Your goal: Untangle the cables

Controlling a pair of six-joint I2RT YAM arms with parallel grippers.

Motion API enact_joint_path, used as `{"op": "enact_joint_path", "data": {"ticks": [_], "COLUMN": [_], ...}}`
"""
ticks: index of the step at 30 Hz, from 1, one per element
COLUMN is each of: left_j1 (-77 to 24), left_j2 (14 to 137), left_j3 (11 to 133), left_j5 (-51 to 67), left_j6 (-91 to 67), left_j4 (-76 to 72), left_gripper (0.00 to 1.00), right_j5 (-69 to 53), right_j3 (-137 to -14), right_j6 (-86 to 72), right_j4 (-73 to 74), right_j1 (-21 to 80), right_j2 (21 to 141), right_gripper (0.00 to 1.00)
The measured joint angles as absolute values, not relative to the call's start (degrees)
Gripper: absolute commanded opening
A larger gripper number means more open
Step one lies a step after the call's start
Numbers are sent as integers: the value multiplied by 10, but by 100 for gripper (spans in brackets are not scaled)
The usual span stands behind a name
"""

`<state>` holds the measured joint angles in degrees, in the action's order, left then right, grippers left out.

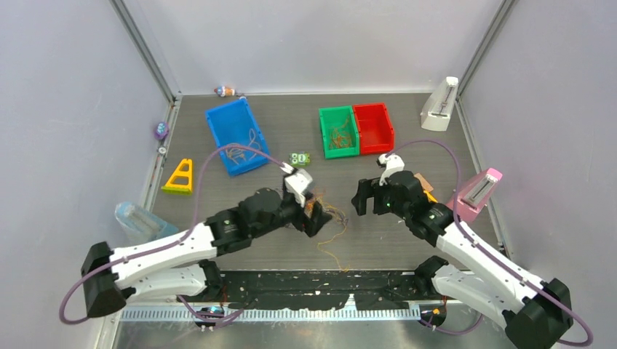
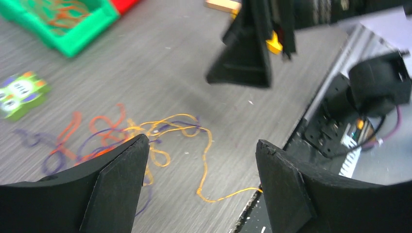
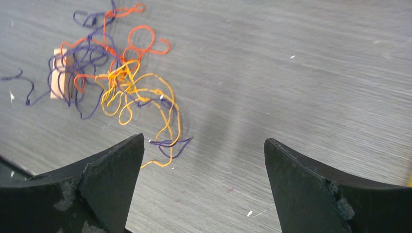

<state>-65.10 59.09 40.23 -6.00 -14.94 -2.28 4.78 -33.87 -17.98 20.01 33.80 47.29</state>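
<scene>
Cables [image 1: 331,218] sit in one loose tangle on the table [image 1: 291,123] at centre of the top view, under the left gripper. Left gripper [image 1: 314,217] hangs over the middle of the tangle, jaws apart, nothing between them; in its wrist view the strands [image 2: 160,131] run partly behind its left finger, so contact there cannot be told. Right gripper [image 1: 361,198] is wide open and empty, well right of the clump [image 3: 126,87]. Likely step: pick one strand and draw it free. To do it well, it probably pays to go for the yellow tail trailing toward the bottom of the frame, since it lies clear of the knot. Closing low on that strand alone, while the other arm pins the clump, should let a slow pull along the strand's own line work. A fast tug risks dragging the whole bundle. Counts: one tangle, three colours in it (orange-red, yellow, purple), strands per colour not countable. Three bins at top of frame: one blue bin [image 1: 234,136], one green bin [image 1: 338,131], one red bin [image 1: 373,127]; blue and green hold more strands. One wooden block [image 3: 60,73] lies under the tangle's upper left.
</scene>
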Motion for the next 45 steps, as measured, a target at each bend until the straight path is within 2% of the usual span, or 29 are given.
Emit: {"op": "enact_joint_path", "data": {"ticks": [3,5,9,13,22,33,35,37,38,39,41,45], "left_j1": [-595,-563,-507,-479,-467,-410,-402,-393,-387,-383,-372,-358], "left_j2": [542,526,541,578,586,597,597,597,597,597,599,614], "left_j3": [418,418,418,414,369,368,367,362,358,354,346,340], "left_j5": [-73,-77,-69,-53,-42,-21,-17,-14,-11,-6,5,25], "left_j6": [-184,-198,-221,-232,-249,-266,-267,-267,-268,-269,-271,-281], "left_j4": [47,82,138,162,162,161,160,156,154,153,149,138], "left_gripper": [81,80,78,77,76,75,75,75,75,75,75,75], "right_j5": [22,13,10,12,29,49,53,60,67,73,90,121], "right_j3": [-340,-340,-345,-364,-402,-467,-472,-479,-480,-480,-480,-470], "right_j6": [-180,-180,-180,-179,-181,-168,-166,-165,-163,-162,-162,-164], "right_j4": [191,187,182,170,129,110,111,111,112,114,120,131], "right_j1": [357,378,412,420,427,432,435,442,447,451,460,468], "right_j2": [518,552,618,682,794,901,917,922,924,924,923,885], "right_gripper": [97,92,74,63,59,42,36,23,12,9,6,5]}}
